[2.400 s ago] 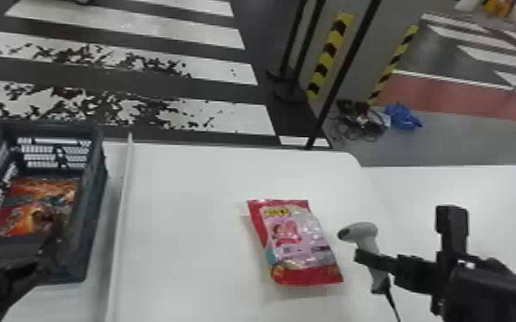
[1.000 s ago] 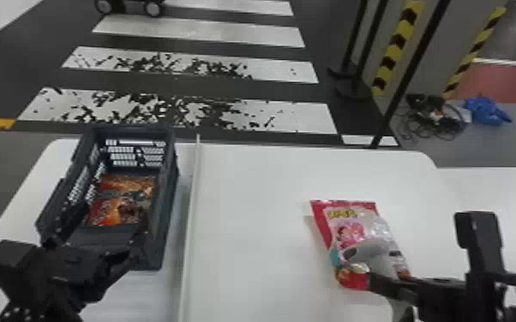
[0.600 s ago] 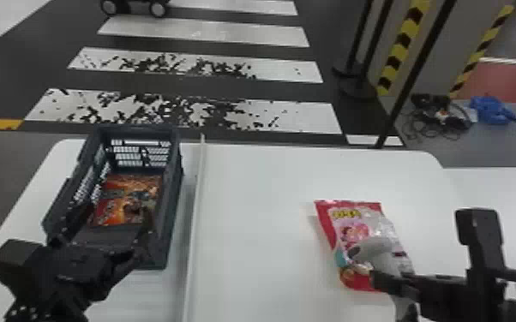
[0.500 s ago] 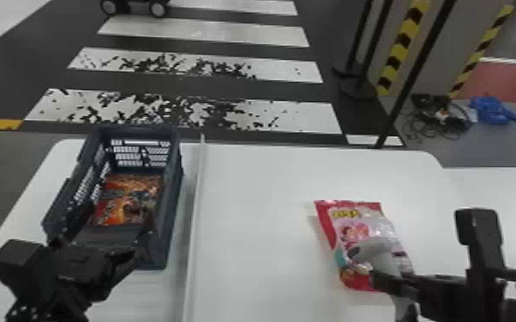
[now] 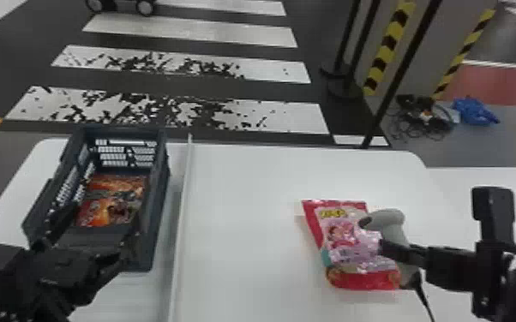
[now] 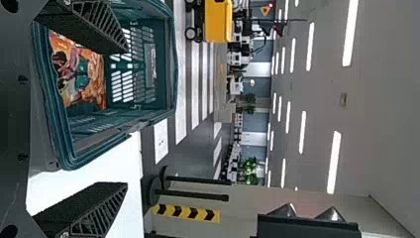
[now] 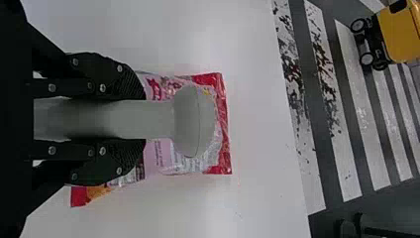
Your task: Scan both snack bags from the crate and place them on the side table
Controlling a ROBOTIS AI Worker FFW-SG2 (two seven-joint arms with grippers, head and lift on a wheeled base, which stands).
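My left gripper [image 5: 105, 218] stands open at the near end of the dark crate [image 5: 158, 205], where orange-and-red snack packaging [image 5: 111, 199] lies inside; how many bags that is, I cannot tell. In the left wrist view the open left gripper [image 6: 124, 119] has one finger over the crate [image 6: 171, 64] and one beside it. A pink-and-red snack bag [image 5: 343, 244] lies flat on the white table. Over its right part, my right gripper [image 5: 394, 252] is shut on the grey scanner [image 5: 388, 220]. In the right wrist view the right gripper [image 7: 142, 119] clasps the scanner's handle, its head above the bag [image 7: 225, 124].
A raised white divider strip [image 5: 180, 214] runs between crate and bag. Another white table surface [image 5: 501, 184] extends at the far right. The scanner's cable [image 5: 424, 302] hangs toward the near edge. Black posts [image 5: 398, 77] stand beyond the table.
The head view has turned left since the earliest frame. My right gripper has carried the scanner leftward from beside the pink bag to over it. It has raised the scanner and moved it rightward over the bag in the last half second.
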